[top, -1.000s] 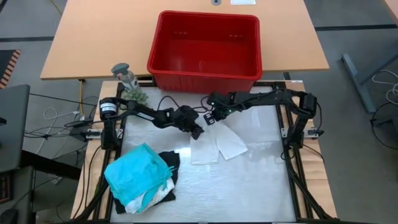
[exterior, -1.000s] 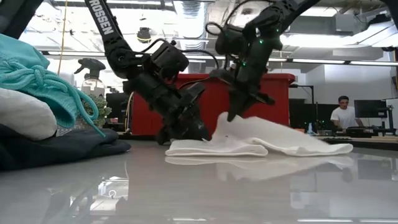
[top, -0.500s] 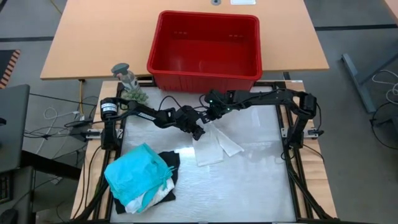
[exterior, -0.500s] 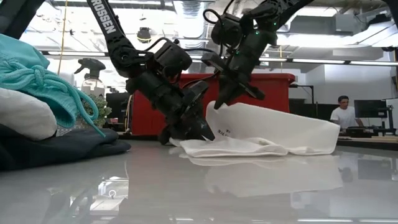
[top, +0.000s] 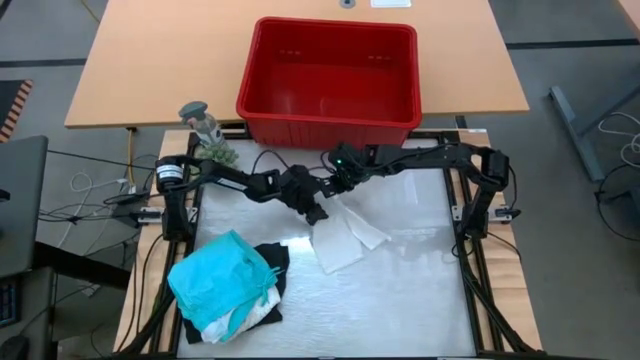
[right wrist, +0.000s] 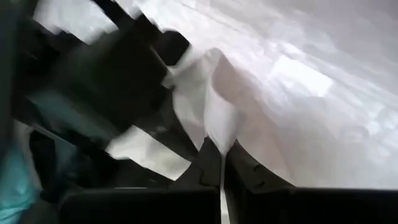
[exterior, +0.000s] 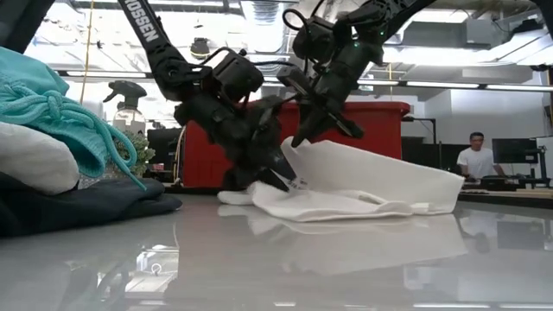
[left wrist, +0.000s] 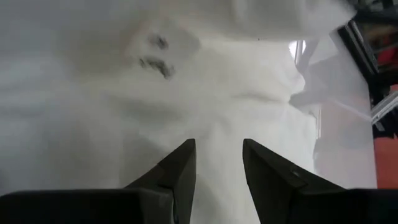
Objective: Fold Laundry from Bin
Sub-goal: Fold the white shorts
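A white garment [top: 345, 238] lies mid-table, with one edge raised. My right gripper [top: 338, 190] is shut on that raised edge just in front of the red bin [top: 330, 70]. My left gripper [top: 316, 213] stands open at the garment's left end, pointing slantwise down. White cloth [left wrist: 217, 93] shows between and beyond its fingers. A pile sits at the near left: a teal garment [top: 220, 275] on top of a black one [top: 272, 262] and a white one [top: 250, 315]. My left gripper's fingertips [exterior: 281, 175] sit at the garment's lower layer near its left end, slanting down from the table's left. I cannot tell whether they touch it. My right gripper pinches the garment's raised edge [right wrist: 217, 134] between its two shut fingers, coming from above and slanting down. That edge [exterior: 298, 149] stands up clear of the table. The cloth slopes down from it, and its lower part [exterior: 346, 206] lies on the table.
A small green plant [top: 208, 140] stands at the far left corner beside the bin. A spray bottle [exterior: 128, 104] shows in the low view, and a person [exterior: 475, 155] sits in the room behind. Bare tabletop [top: 400, 300] lies to the near right.
My right gripper has risen and gone a little toward the table's left, pulling the garment's edge up into a standing sheet. The garment's right part has drawn in toward the left, while its lower layer stays on the table. My left gripper has tipped up slightly.
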